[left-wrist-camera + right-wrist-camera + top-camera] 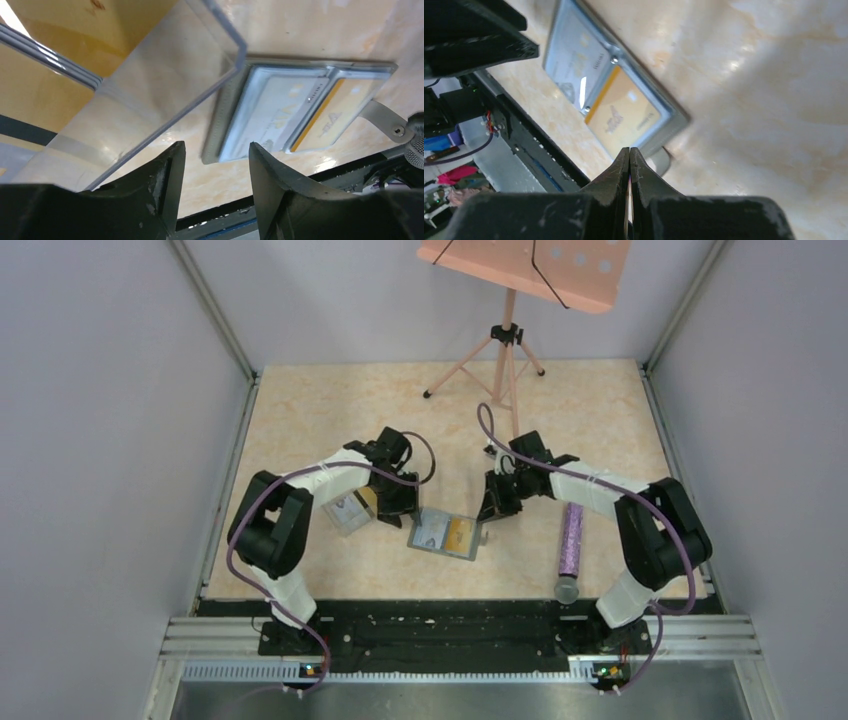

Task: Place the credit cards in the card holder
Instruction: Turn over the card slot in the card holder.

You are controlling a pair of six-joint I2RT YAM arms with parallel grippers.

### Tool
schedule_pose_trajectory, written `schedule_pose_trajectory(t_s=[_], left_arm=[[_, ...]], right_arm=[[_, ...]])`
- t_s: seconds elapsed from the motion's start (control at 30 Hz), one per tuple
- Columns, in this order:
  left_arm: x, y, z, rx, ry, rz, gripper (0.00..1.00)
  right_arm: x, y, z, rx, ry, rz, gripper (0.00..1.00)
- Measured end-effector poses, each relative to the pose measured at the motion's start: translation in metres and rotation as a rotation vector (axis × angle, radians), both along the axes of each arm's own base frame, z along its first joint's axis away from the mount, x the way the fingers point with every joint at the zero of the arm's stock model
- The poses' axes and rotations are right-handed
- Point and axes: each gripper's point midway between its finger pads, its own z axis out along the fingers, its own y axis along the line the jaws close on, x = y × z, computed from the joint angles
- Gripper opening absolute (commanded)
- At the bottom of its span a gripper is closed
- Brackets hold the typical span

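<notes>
The card holder point(445, 533) lies open on the table between the arms. A pale whitish credit card point(277, 110) sits in its left pocket and an orange one point(340, 107) in its right pocket. Both cards also show in the right wrist view, the pale card point(576, 60) and the orange card point(626, 117). My left gripper point(215, 146) hovers open and empty just left of the holder, beside the clear box. My right gripper point(629, 150) is shut with nothing visible in it, over the holder's right edge near its grey tab point(659, 161).
A clear plastic box point(348, 512) holding orange cards point(50, 90) stands left of the holder, its wall point(220, 35) close to my left fingers. A purple glittery cylinder point(571, 538) lies at the right. A pink music stand point(520, 265) stands at the back. A black rail point(450, 625) runs along the near edge.
</notes>
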Motion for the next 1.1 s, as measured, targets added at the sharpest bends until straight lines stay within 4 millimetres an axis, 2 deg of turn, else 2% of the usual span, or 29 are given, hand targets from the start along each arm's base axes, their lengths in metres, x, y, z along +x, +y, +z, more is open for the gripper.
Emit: schedule_pose_trajectory(t_s=[0.17, 0.27, 0.43, 0.57, 0.8, 0.97, 1.1], left_arm=[[0.016, 0.02, -0.004, 0.019, -0.022, 0.046, 0.55], [0.03, 0.026, -0.004, 0.027, -0.032, 0.065, 0.55], [0.051, 0.021, -0.001, -0.006, -0.058, 0.065, 0.55], [0.048, 0.008, 0.0, -0.067, -0.052, 0.052, 0.55], [0.014, -0.018, -0.007, -0.126, 0.008, 0.02, 0.55], [0.008, -0.031, -0.006, -0.137, 0.001, 0.0, 0.55], [0.009, -0.031, -0.005, -0.136, 0.001, 0.0, 0.54]], right_arm=[[-0.001, 0.027, 0.011, 0.046, -0.041, 0.072, 0.0], [-0.003, 0.039, 0.007, 0.057, -0.034, 0.106, 0.0], [-0.005, 0.054, -0.006, 0.069, -0.003, 0.148, 0.0], [-0.001, 0.067, -0.011, 0.095, 0.01, 0.174, 0.0], [0.0, 0.084, -0.015, 0.124, 0.021, 0.204, 0.0], [-0.005, 0.083, -0.031, 0.082, 0.057, 0.206, 0.0], [-0.006, 0.084, -0.032, 0.079, 0.075, 0.208, 0.0]])
